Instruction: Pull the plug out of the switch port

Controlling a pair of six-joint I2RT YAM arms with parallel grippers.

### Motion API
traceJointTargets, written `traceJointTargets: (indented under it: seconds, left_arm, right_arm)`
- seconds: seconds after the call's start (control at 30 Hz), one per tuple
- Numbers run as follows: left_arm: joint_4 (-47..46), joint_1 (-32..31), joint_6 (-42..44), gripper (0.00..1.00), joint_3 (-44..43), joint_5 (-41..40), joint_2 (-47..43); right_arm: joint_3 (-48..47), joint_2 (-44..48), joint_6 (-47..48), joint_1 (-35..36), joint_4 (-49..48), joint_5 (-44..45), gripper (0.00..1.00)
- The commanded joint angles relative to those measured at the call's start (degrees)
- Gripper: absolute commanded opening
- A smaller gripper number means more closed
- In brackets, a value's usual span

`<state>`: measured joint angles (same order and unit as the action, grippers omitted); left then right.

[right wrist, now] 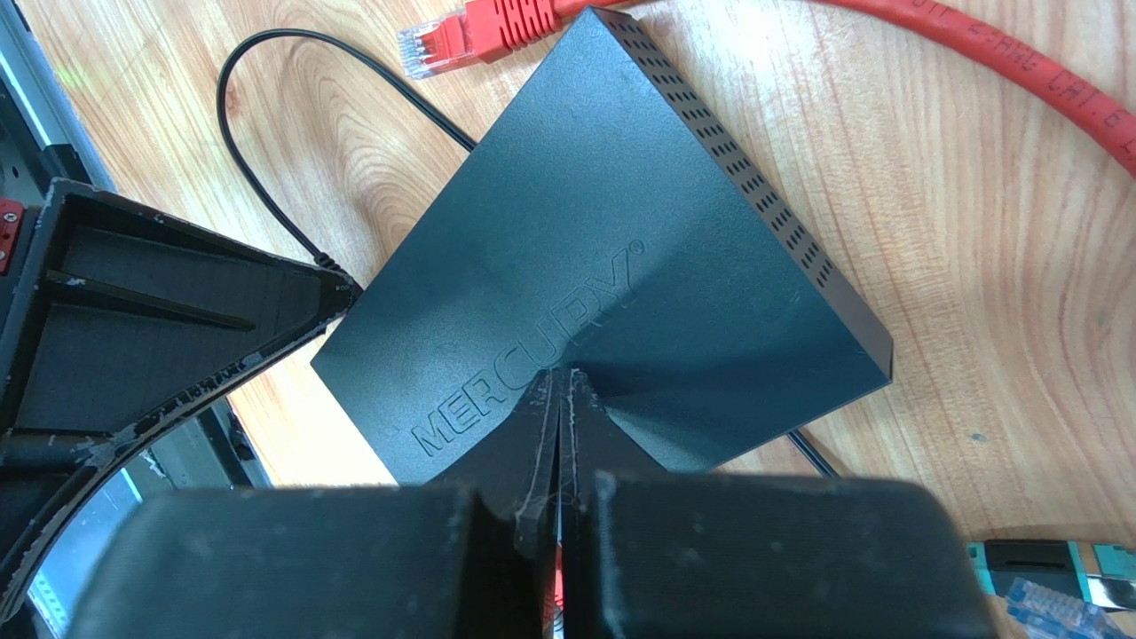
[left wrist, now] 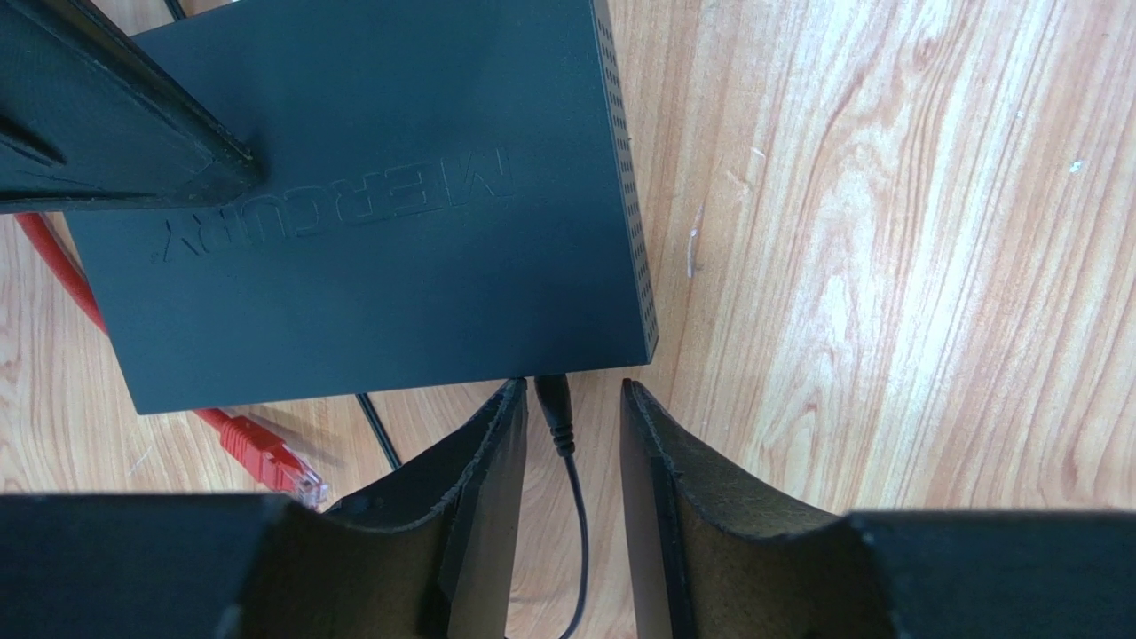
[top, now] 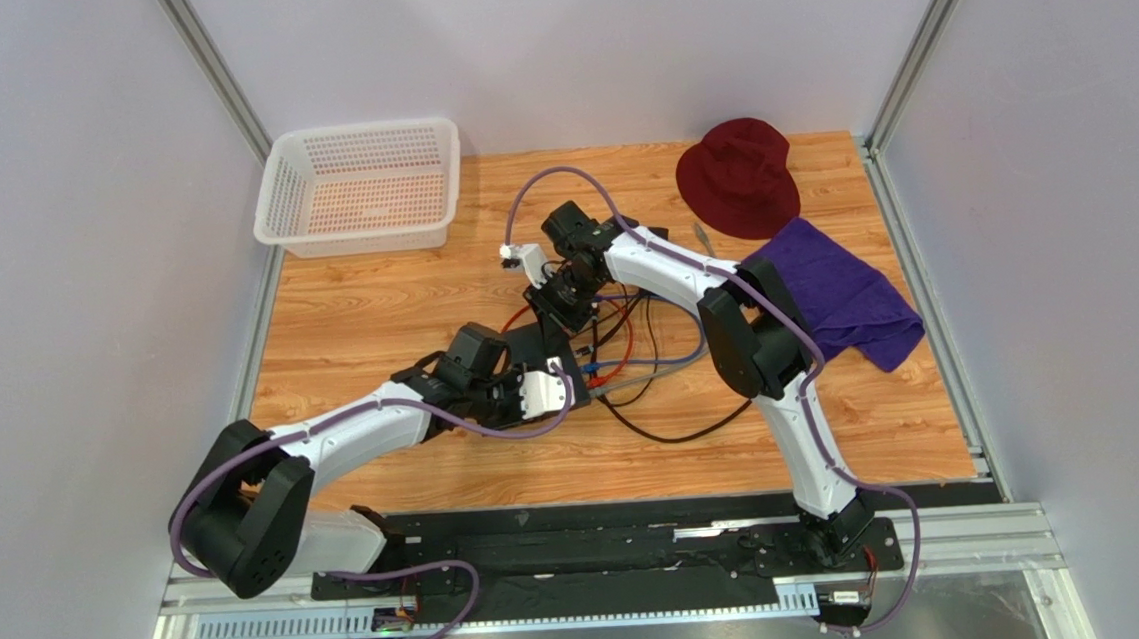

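Observation:
The switch is a flat dark grey box marked MERCURY, lying on the wooden table; it also shows in the right wrist view. A black plug sits in the switch's near edge, and its thin cable runs back between my fingers. The port itself is hidden. My left gripper is open, one finger on each side of the plug, not touching it. My right gripper is shut and empty, its tips pressed on the switch's top. In the top view both grippers meet over the switch.
A loose red network cable with a clear plug lies beside the switch, also in the right wrist view. Several cables trail right. A white basket, a maroon hat and a purple cloth lie farther off.

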<state>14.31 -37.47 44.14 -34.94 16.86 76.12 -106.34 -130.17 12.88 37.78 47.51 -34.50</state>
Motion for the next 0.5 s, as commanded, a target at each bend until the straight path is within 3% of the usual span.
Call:
traceJointTargets:
  seconds: [0.0, 0.47]
  left_arm:
    - [-3.23, -0.32, -0.46, 0.39, -0.13, 1.25, 0.7]
    - [-5.43, -0.41, 0.51, 0.34, 1.01, -1.22, 2.19]
  right_arm:
    - [0.09, -1.14, 1.53, -0.25, -1.19, 5.76, 0.0]
    - [0.44, -1.05, 2.14, -0.25, -1.28, 6.64, 0.0]
